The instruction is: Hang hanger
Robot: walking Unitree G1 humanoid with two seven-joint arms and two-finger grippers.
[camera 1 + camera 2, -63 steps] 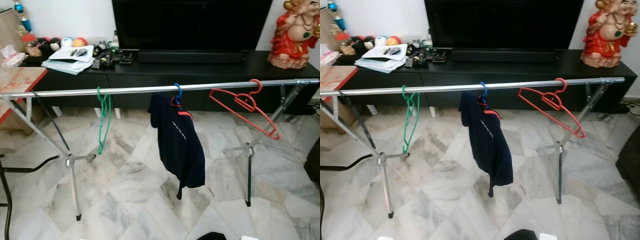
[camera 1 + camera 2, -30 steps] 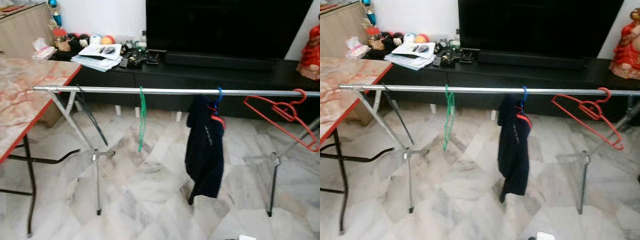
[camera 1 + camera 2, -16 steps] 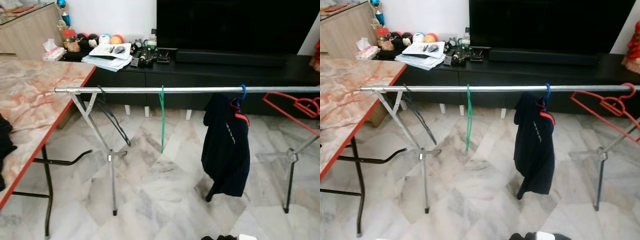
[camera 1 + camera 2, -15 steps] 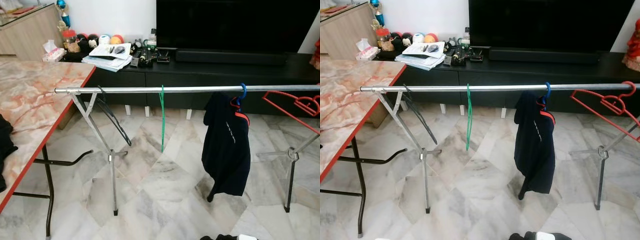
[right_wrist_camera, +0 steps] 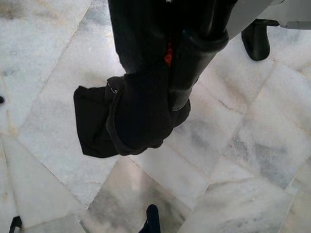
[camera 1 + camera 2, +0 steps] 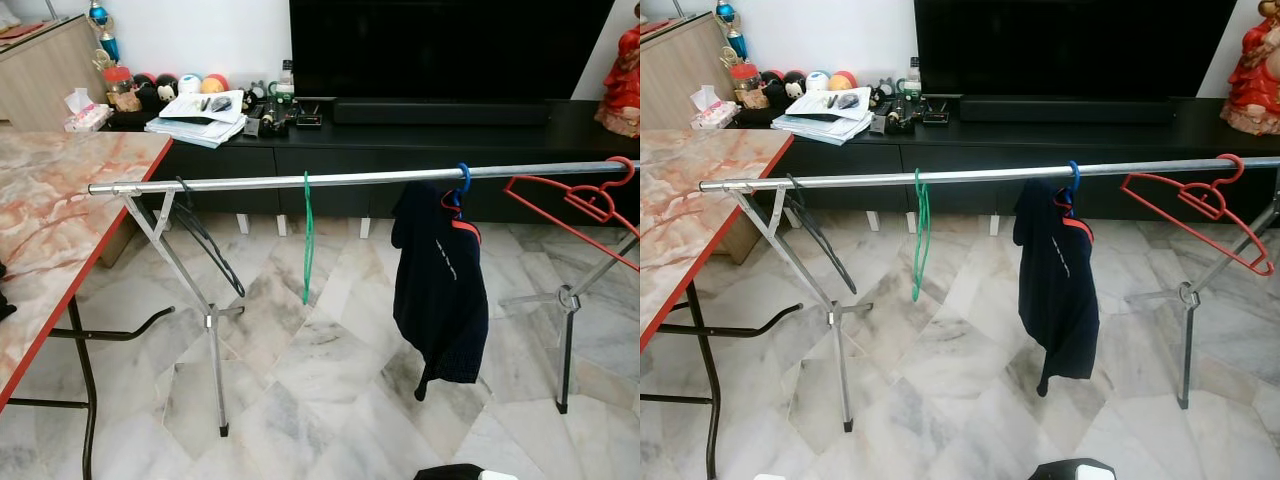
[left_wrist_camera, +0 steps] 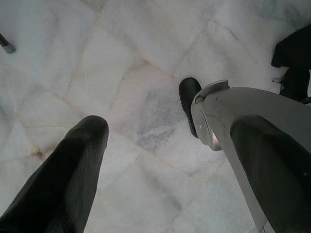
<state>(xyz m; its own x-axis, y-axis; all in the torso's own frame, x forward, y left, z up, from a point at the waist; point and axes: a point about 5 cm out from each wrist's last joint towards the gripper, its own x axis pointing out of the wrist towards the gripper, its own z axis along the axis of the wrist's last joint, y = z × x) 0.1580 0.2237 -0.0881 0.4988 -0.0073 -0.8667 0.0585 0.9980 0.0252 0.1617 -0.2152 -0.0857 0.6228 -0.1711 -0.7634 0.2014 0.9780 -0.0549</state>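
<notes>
Right now a long silver drying rail (image 6: pixel 350 179) is stretching across the room on two folding metal stands (image 6: pixel 212 320), with open marble floor (image 6: pixel 320 380) lying in front of it and a black TV console (image 6: pixel 420 130) running close behind. Four hangers are sitting on the rail: a dark hanger near the left end, a green hanger (image 6: pixel 307 240) seen edge-on left of centre, a blue-hooked hanger (image 6: pixel 462 180) carrying a dark navy garment (image 6: pixel 440 285) near the middle, and an empty red hanger (image 6: pixel 575 205) tilting near the right end. Bare rail is showing between the left end and the dark one, and again between the four hangers. A marble-topped table with a red edge (image 6: pixel 60 230) is crowding the rack's left end, and its corner is lying just beside the rail tip. The left gripper (image 7: pixel 160 145) is hanging over the floor with its two black fingers (image 7: pixel 73 179) spread wide and nothing between them. The right gripper (image 5: pixel 167 63) is pointing down, its fingers pressed onto a dark cloth bundle (image 5: pixel 126 116) with a sliver of red showing at the grip.
</notes>
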